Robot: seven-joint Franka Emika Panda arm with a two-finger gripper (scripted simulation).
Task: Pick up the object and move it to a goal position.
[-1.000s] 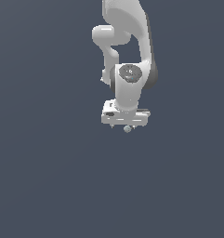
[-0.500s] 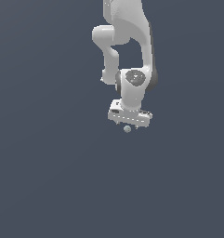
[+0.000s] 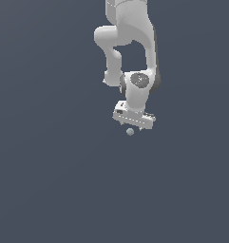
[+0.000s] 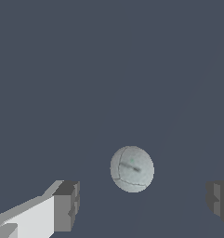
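Note:
The object [image 3: 130,132] is a tiny pale grey ball with a faint bluish tint, just below the white hand in the exterior view. In the wrist view the object [image 4: 132,168] shows thin dark seams and lies between the two fingers, touching neither. My gripper [image 3: 133,127] hangs directly over it, its hand slightly tilted. The gripper [image 4: 143,204] is open, with one grey fingertip [image 4: 67,205] on one side of the ball and the other fingertip [image 4: 219,201] further off on the opposite side.
A plain dark grey-blue ground [image 3: 49,180] fills both views with no other objects. The white arm [image 3: 130,33] comes down from the top of the exterior view.
The hand has shifted a little toward the exterior view's right and tilted. The ball has stayed in the same place.

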